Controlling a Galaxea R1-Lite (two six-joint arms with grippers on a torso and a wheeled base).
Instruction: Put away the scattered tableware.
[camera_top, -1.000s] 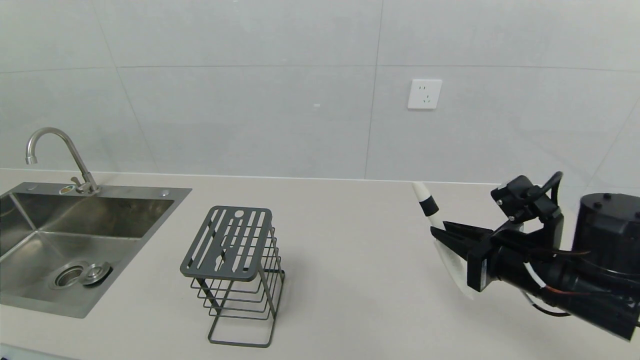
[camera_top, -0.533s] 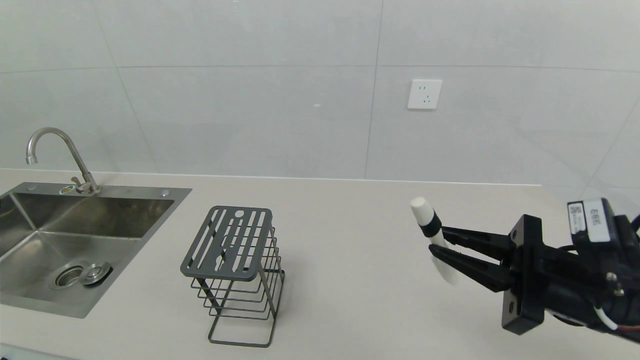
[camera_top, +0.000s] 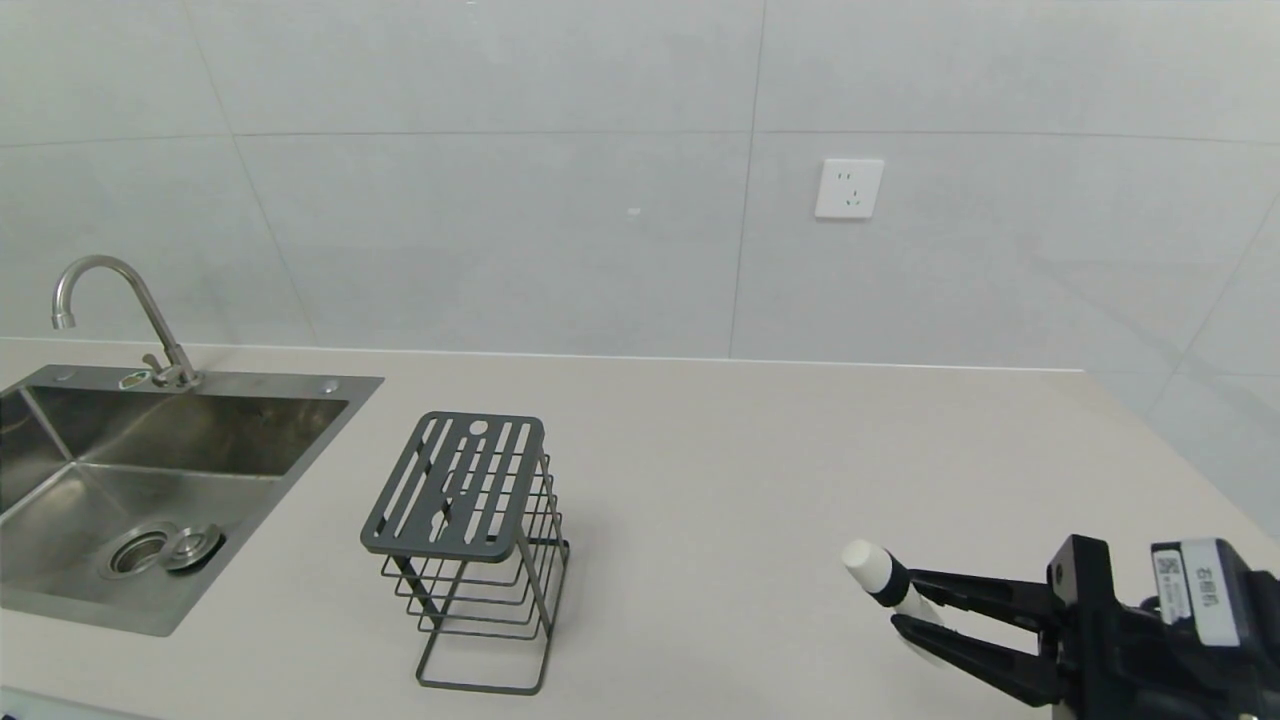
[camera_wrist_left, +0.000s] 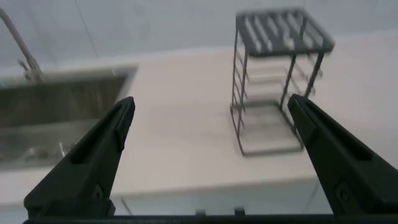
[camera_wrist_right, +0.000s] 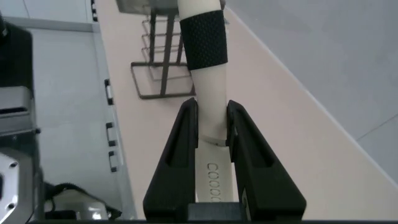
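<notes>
Over the last second our right tool (camera_top: 900, 600) moved from the back right of the surface (camera_top: 700, 480) to its front right corner, rolling at the wrist on the way. It carried the white utensil (camera_top: 865, 562) along with it. The rack (camera_top: 440, 549) and the sink (camera_top: 200, 385) lay as they had before.

We saw the right tool clamped narrowly on the utensil, one finger on each side of its white shaft just behind a black band. In the right wrist view the shaft (camera_wrist_right: 203, 43) stood out beyond the tips of the right tool (camera_wrist_right: 211, 109), its far end pointing toward the rack (camera_wrist_right: 158, 62). From the head view the utensil hung above the surface, well apart from the rack and to its right, with the rounded white end tilted up and to the left.

Our left tool (camera_wrist_left: 211, 102) was spread wide with nothing between its fingers. It looked over the surface edge at the rack (camera_wrist_left: 283, 31) and the sink (camera_wrist_left: 62, 106).

The rack was a dark wire frame with a slotted top plate, standing upright just right of the sink. A curved faucet (camera_top: 150, 315) rose behind the sink, and a white socket (camera_top: 848, 187) sat on the tiled wall.
</notes>
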